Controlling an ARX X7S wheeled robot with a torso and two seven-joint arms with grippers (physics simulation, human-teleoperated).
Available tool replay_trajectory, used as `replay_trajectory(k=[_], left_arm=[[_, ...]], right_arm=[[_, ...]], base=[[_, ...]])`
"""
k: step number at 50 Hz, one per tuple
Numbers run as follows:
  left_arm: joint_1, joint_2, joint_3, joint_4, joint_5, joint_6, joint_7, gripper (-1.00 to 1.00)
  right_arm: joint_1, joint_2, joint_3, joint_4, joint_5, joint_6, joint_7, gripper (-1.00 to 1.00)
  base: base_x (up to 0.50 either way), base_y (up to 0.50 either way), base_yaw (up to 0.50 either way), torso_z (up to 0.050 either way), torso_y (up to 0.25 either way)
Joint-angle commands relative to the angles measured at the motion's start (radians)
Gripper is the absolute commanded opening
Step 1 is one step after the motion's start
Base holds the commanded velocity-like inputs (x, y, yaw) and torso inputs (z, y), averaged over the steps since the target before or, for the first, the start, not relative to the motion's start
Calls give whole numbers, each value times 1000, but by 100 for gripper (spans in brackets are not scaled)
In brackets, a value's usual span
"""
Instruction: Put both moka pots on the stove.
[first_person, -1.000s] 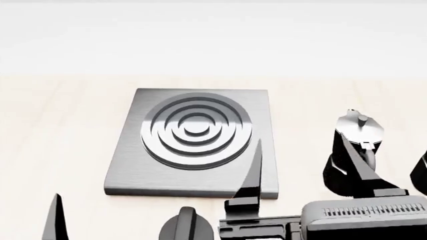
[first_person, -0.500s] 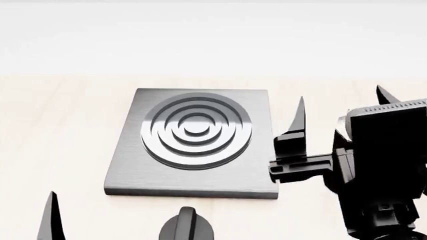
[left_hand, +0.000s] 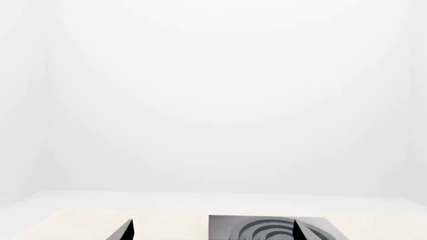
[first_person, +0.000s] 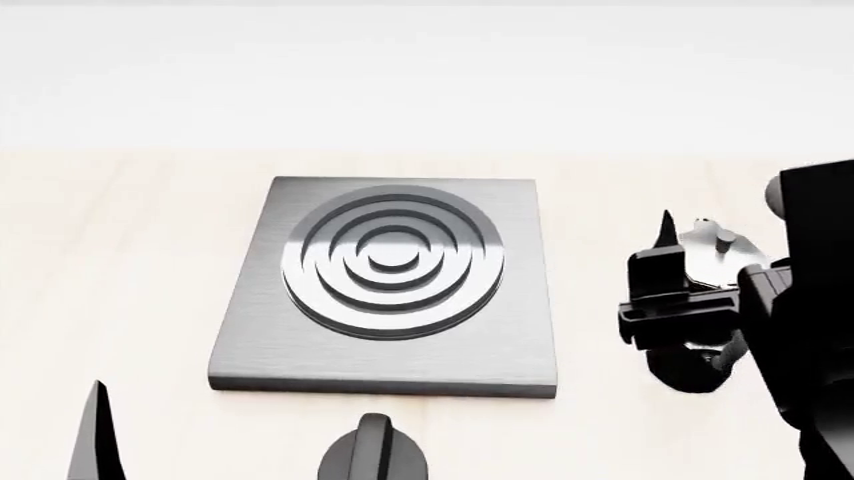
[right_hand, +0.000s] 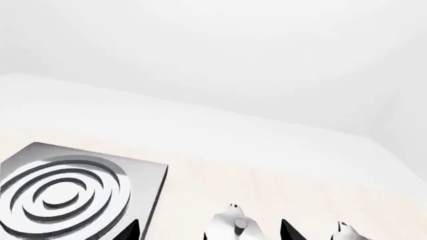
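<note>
I see the flat square brushed grey metal stove (first_person: 387, 290) bare on the pale wooden table (first_person: 120, 260), with one faceted black moka pot with a silver lid (first_person: 714, 265) standing just right of it. My right end effector (right_hand: 210, 227) hangs spread short of that pot's lid; a second silver lid (right_hand: 347, 231) peeks beside it. My left end effector (left_hand: 212, 231) is released, holding nothing.

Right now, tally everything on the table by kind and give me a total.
Moka pots: 2
Stove: 1
Black knob: 1
Total: 4
</note>
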Motion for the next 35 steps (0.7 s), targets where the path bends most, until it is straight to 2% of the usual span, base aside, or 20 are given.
replay_trajectory(k=[1,16,35], left_arm=[[-1,-4,1,0,-3,0,-5,100],[0,-6,5,-7,-2,8,-8,100],[-1,-13,11,10,-7,-6,-18,100]], right_arm=[[31,35,-4,106,13,18,-52,100],[47,50,8,184,43,73,-77,100],[45,30,-30,291,19,19,-103,100]], base=[[0,0,0,0,0],[0,0,0,0,0],[0,0,0,0,0]])
